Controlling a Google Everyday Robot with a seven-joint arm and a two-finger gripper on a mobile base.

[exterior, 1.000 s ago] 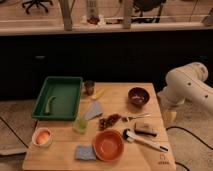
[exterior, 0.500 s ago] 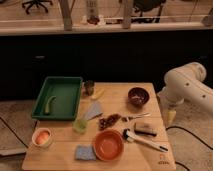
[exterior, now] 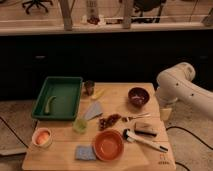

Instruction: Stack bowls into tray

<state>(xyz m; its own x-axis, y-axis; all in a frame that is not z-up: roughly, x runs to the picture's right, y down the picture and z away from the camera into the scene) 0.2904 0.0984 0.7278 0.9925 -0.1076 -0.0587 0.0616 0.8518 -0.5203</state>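
The green tray (exterior: pixel 57 97) lies at the table's back left, with a small green item (exterior: pixel 49 104) inside. A dark maroon bowl (exterior: pixel 138 96) sits at the back right. An orange bowl (exterior: pixel 108 145) sits at the front middle. A small white bowl (exterior: pixel 42 137) sits at the front left. My white arm (exterior: pixel 182 87) hangs beside the table's right edge. My gripper (exterior: pixel 165 113) points down just right of the maroon bowl, apart from it and holding nothing that I can see.
A dark cup (exterior: pixel 89 87), a yellow item (exterior: pixel 98 93), a grey-blue cloth (exterior: pixel 93 111), a green cup (exterior: pixel 79 125), a brown snack pile (exterior: pixel 108 121), a utensil (exterior: pixel 135 118), a dark sponge (exterior: pixel 143 128), a white brush (exterior: pixel 145 141) and a blue sponge (exterior: pixel 84 152) crowd the table.
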